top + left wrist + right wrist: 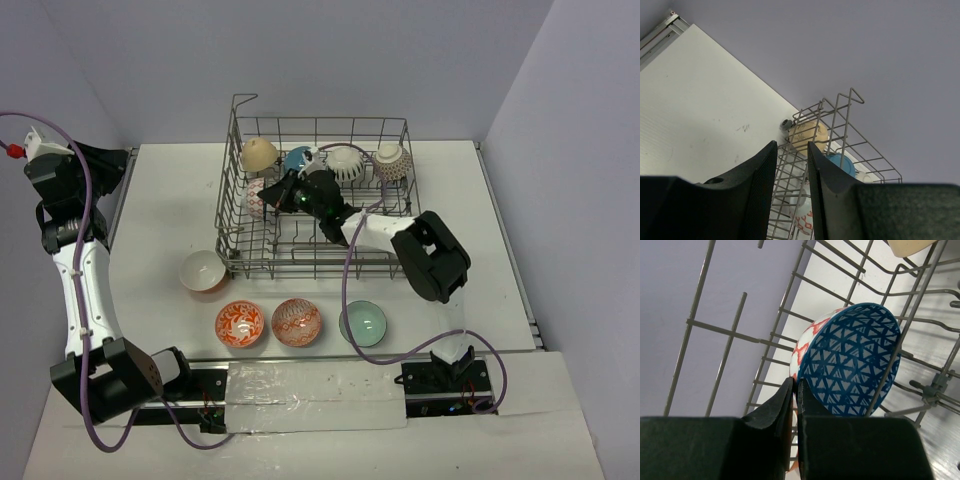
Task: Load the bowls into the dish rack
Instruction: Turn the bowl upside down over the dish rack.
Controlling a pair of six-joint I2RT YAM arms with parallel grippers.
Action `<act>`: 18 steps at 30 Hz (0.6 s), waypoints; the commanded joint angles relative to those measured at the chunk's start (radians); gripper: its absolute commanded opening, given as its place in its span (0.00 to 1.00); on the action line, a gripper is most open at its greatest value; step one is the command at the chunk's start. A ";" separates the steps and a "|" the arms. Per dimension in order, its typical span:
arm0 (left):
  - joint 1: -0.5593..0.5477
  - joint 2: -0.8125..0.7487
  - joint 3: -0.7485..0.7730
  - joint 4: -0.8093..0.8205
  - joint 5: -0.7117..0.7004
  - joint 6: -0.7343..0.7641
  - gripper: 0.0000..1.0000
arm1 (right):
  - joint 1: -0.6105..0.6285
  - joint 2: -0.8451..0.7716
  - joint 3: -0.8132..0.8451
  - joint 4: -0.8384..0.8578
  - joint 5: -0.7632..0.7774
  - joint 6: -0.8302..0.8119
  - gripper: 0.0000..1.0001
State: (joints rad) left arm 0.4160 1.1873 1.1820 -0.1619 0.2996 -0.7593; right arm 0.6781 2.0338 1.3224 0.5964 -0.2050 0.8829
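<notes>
Right end effector point(795, 386) pinches the blue-latticed bowl point(850, 360), grip hidden overhead; left end effector point(791, 148) gapes.

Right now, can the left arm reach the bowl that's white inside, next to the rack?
Probably yes. The left hand is open and empty, and the white-inside bowl sits on bare table left of the dish rack, with nothing between them.

The dish rack point(236, 200) stands mid-surface point(170, 210), toward the far edge. Four bowls point(345, 163) line the rack's far wall. A fifth bowl point(256, 198) stands on edge against its left wall, with the right claw point(277, 194) at its rim. One bowl point(202, 270) lies just outside the rack's near-left corner. Three bowls point(297, 322) sit in a row before the rack, toward the near edge.
</notes>
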 commanded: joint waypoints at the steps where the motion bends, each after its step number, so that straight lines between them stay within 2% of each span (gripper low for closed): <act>1: 0.006 -0.003 -0.007 0.044 0.021 -0.015 0.36 | -0.035 -0.064 -0.043 0.019 0.036 -0.025 0.00; 18: 0.006 -0.005 -0.010 0.047 0.021 -0.014 0.36 | -0.069 -0.092 -0.127 0.037 0.016 -0.048 0.00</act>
State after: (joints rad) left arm 0.4160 1.1889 1.1820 -0.1612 0.3016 -0.7723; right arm 0.6479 1.9858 1.2205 0.6525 -0.2466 0.8909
